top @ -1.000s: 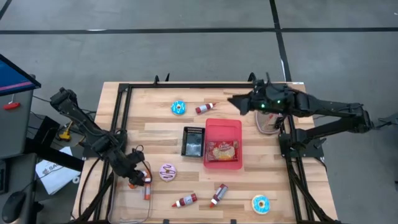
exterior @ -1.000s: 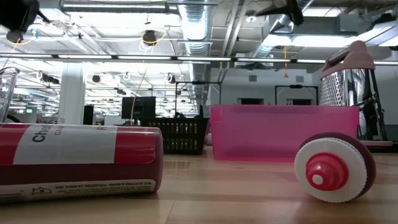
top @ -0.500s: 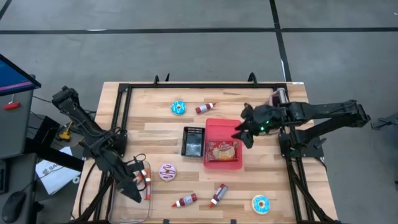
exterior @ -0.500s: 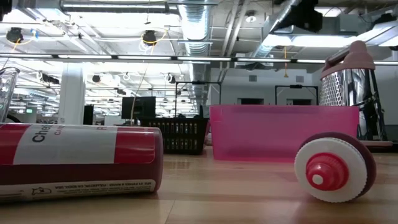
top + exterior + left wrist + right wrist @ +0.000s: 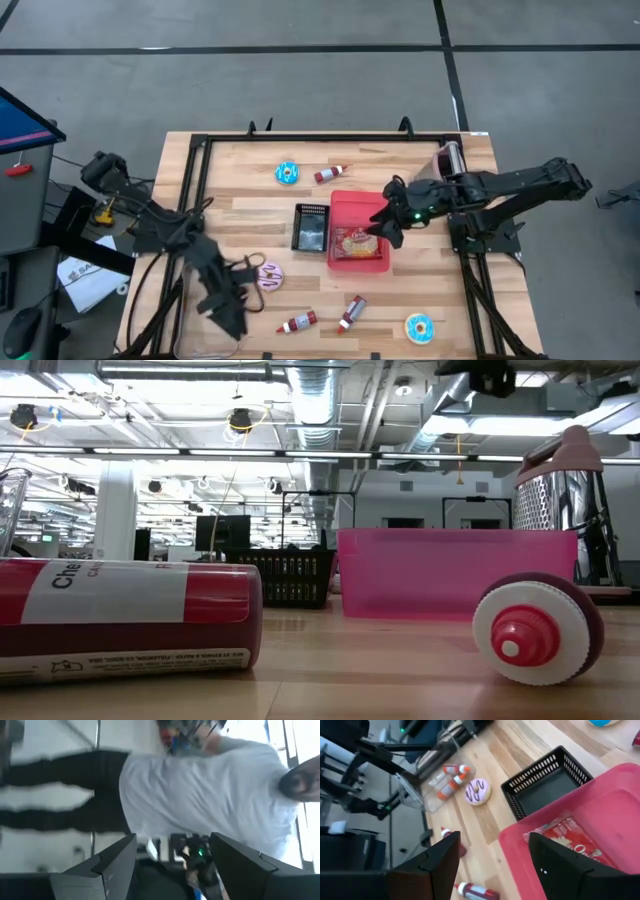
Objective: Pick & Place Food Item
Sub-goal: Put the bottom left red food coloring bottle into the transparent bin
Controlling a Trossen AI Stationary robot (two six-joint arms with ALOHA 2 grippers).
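Observation:
A red food packet (image 5: 357,241) lies flat in the pink bin (image 5: 358,205) at mid table; it also shows in the right wrist view as the packet (image 5: 570,842). My right gripper (image 5: 380,227) hovers open above the bin's right side, its fingers (image 5: 427,865) bare. My left gripper (image 5: 237,320) is raised over the clear container (image 5: 205,335) at the near left, pointing about level. It is open with nothing between its fingers (image 5: 112,865). Two small red bottles (image 5: 452,782) lie in that container.
A black basket (image 5: 311,227) stands left of the bin. Donuts (image 5: 287,173) (image 5: 269,276) (image 5: 419,327) and red bottles (image 5: 330,174) (image 5: 297,322) (image 5: 351,312) lie scattered. A metal grater (image 5: 565,510) stands at the far right. A person in a white shirt (image 5: 200,790) stands beyond the table.
My left gripper has risen out of the clear container, swung toward the near edge and tipped up from pointing down to about level. My right gripper has come from the far right of the table toward the near edge, over the pink bin's right side, sinking and tipping downward.

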